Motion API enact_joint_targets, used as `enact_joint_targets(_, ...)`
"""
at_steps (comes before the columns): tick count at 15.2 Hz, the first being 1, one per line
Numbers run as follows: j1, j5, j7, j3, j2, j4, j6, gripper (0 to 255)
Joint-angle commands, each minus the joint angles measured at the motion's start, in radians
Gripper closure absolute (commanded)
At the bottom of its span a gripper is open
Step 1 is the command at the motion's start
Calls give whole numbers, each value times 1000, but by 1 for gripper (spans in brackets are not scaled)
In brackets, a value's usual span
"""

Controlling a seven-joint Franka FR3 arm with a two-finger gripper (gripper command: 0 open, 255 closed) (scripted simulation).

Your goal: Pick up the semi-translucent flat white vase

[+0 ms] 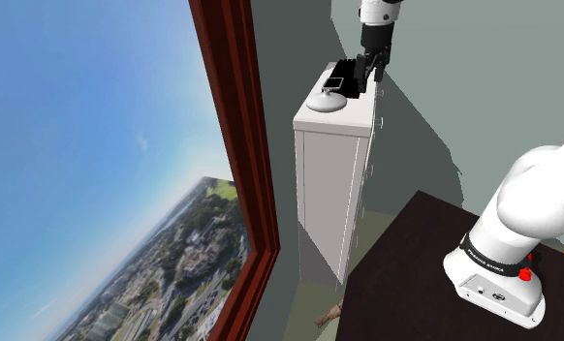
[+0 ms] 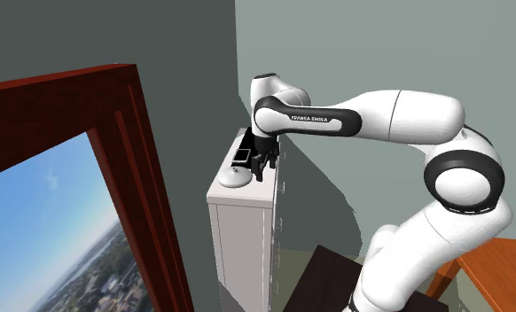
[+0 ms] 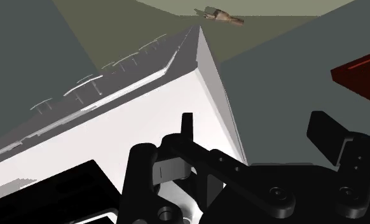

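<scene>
End effector [image 1: 371,70] wide open, nothing btwn the fingers, holding nothing. It hangs at the handle-side edge of the white cabinet [image 1: 333,184] top, pointing down, so prob. approach step, grasp not yet begun. Just beside it on the top is a black box-like obj [image 1: 342,76]; touching it or not, can't tell. Past that box, a bit further from the end effector, is the flat white vase [image 1: 326,101]: low dome shape, sits upright at the end of the top away from the end effector. Judgement: the low flat profile means the fingers need to come from above & straddle it. The box next to it leaves little room on that side, and the other sides run out to the top's edges, so a nudge could slide it off. Beyond the vase there's a gap, then the red-brown window frame [image 1: 239,145], apart from the cabinet. Grey wall [image 1: 484,77] lies behind the end effector, w/ room above free. Far below is the floor w/ a small brown obj [image 1: 329,313], unclear what.
</scene>
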Motion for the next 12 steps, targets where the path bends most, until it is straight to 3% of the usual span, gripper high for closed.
enact_joint_targets(1,-1,3,-16,-11,80,65,21,0)
enact_joint_targets(12,-25,55,-110,-55,515,513,29,0)
